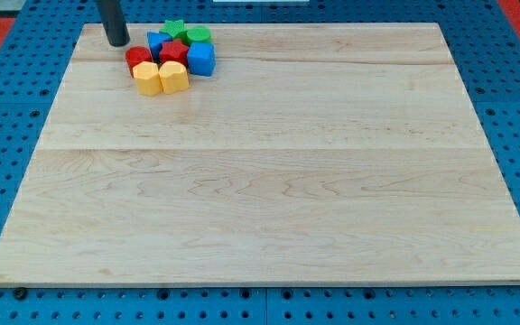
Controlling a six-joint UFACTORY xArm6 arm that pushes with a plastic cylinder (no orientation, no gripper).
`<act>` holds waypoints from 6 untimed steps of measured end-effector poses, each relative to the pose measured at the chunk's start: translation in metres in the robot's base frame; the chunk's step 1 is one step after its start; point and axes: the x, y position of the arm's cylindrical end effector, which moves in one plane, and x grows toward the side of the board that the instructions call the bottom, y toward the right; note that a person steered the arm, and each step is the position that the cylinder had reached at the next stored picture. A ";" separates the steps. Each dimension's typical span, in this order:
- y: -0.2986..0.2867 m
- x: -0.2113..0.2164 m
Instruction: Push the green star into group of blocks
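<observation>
The green star [174, 29] sits at the view's top left, at the far edge of a tight cluster. It touches a green round block [198, 36], a red star [175, 51] and a blue block [156, 42]. The cluster also holds a blue cube [202, 60], a red block [138, 60] and two yellow blocks [147, 78] [173, 78]. My tip [117, 41] stands on the board just left of the cluster, near the red block and the blue block, touching none that I can see.
The wooden board [269, 181] lies on a blue pegboard table [513, 108]. The cluster is close to the board's top edge and left corner.
</observation>
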 end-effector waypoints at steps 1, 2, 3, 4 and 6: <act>0.030 -0.027; 0.067 -0.026; 0.087 -0.018; 0.102 -0.018; 0.082 -0.009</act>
